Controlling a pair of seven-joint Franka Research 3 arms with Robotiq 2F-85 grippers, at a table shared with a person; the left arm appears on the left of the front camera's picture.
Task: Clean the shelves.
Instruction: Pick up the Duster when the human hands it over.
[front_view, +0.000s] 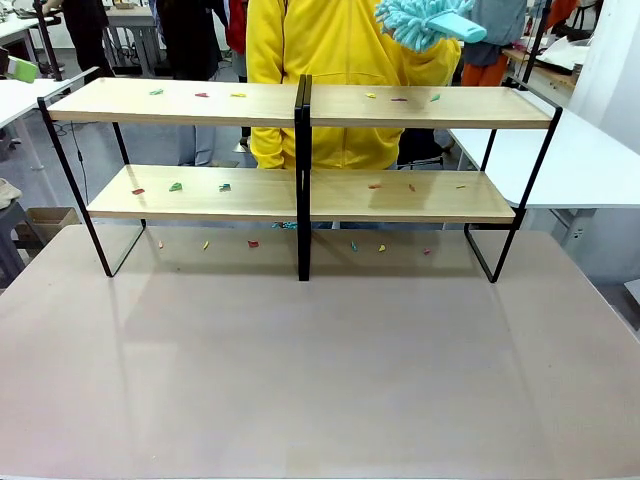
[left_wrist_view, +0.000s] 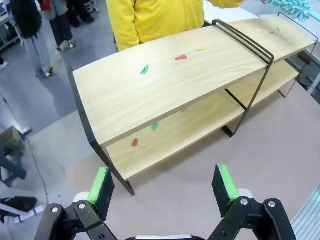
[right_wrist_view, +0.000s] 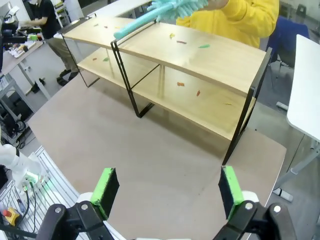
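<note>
The shelves (front_view: 200, 104) stand across the far half of the table: two light wood boards on a black frame with a centre post. Small red, green and yellow scraps (front_view: 176, 186) lie on both boards and on the tabletop under the rack. Behind the rack, a person in a yellow top (front_view: 330, 60) holds a fluffy teal duster (front_view: 425, 22) above the right end of the top board. My left gripper (left_wrist_view: 163, 185) is open and empty, hovering short of the shelves (left_wrist_view: 165, 85) at their left end. My right gripper (right_wrist_view: 168, 189) is also open and empty, well back from the shelves (right_wrist_view: 220, 60). The duster (right_wrist_view: 170, 7) is over the top board.
The grey-brown tabletop (front_view: 320, 370) in front of the rack is bare. White tables stand at the left (front_view: 15, 100) and right (front_view: 590, 160). A cardboard box (front_view: 45, 222) sits on the floor at the left. Other people stand farther off.
</note>
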